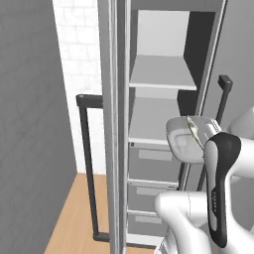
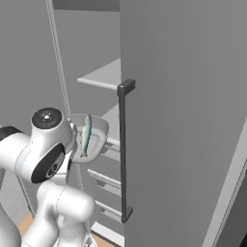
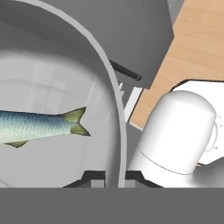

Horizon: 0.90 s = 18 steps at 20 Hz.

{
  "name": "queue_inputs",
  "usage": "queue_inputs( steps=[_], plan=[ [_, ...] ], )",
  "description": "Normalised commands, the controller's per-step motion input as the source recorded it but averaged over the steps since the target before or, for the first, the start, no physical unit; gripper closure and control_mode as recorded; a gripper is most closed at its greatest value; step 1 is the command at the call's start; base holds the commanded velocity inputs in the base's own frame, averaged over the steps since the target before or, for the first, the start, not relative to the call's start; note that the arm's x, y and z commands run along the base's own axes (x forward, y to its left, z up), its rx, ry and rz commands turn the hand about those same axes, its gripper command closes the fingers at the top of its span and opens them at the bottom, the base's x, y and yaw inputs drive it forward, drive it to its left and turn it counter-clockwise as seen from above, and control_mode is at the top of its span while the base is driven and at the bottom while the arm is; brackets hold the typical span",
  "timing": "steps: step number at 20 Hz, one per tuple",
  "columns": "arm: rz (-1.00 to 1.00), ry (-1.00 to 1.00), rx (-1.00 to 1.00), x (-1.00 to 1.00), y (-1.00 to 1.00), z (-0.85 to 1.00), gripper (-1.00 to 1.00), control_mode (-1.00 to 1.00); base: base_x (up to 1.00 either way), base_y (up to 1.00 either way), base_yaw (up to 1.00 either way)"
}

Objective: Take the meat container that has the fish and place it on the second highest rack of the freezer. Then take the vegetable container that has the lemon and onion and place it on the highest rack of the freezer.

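Open freezer (image 1: 158, 74); meat container (image 2: 96, 132) w/ fish (image 2: 86, 135).

One meat container (image 2: 94, 137), one fish (image 2: 86, 135), two white freezer shelves (image 1: 161, 74), two bar handles (image 2: 124, 149).

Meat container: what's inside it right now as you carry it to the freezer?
Inside the meat container lies one fish, its tail toward the rim the gripper is shut on. The arm covers part of the tray's floor.

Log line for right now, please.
phase: carrying to freezer | gripper: shut on tray rim | fish: in tray | freezer door: open | tray: not yet on a shelf
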Motion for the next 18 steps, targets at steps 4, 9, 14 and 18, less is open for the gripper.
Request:
queue_inputs(
  steps=[4,9,14,18],
  plan=[
    [0.0,0.0,0.0,0.0,0.0,0.0,1.0,1.0,0.3,0.48,-0.06],
    [0.0,0.0,0.0,0.0,0.0,0.0,1.0,1.0,0.18,0.67,-0.02],
    [0.0,0.0,0.0,0.0,0.0,0.0,1.0,1.0,0.07,0.92,0.02],
    [0.0,0.0,0.0,0.0,0.0,0.0,1.0,1.0,0.04,0.69,0.07]
  ],
)
